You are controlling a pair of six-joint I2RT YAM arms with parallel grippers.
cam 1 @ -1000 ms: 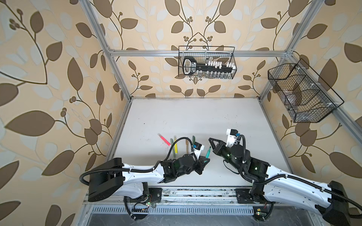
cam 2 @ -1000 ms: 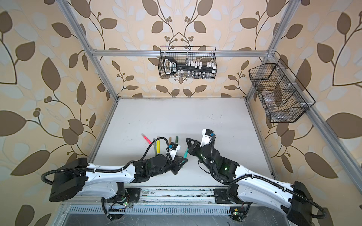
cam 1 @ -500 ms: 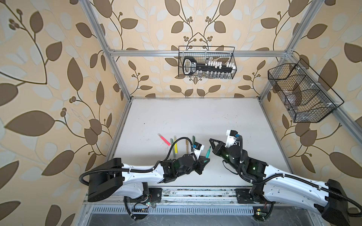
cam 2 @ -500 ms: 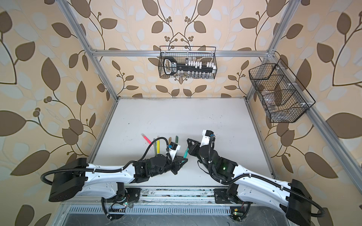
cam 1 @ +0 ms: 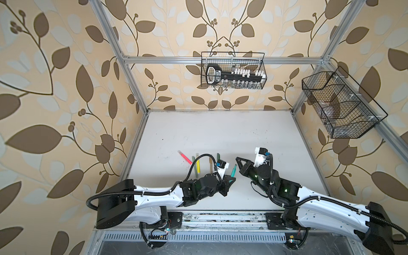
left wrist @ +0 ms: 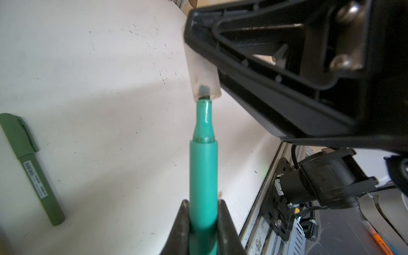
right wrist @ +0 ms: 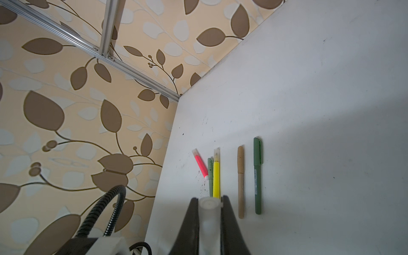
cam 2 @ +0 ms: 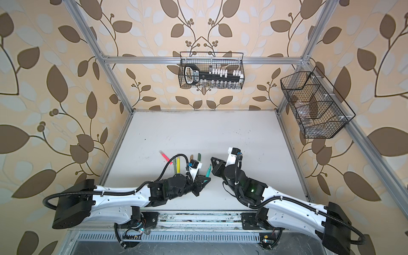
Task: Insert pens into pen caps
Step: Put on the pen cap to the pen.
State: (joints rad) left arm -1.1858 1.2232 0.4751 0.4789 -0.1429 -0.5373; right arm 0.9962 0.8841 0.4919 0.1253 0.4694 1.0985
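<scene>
The left end effector (left wrist: 203, 204) clamps the green marker (left wrist: 203, 163) tip-first at the clear cap (left wrist: 204, 77) pinched in the right end effector (right wrist: 209, 199), ready for insertion.

Row of pens (right wrist: 216, 174) on the table (cam 1: 220, 132) beyond the left gripper (left wrist: 203, 203); marker (left wrist: 203, 172) between it and the right gripper (right wrist: 209, 198), tip at cap (left wrist: 204, 77) mouth.

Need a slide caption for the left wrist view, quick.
Left end effector grips the green marker, tip just inside the clear cap; a dark green pen lies aside.
</scene>
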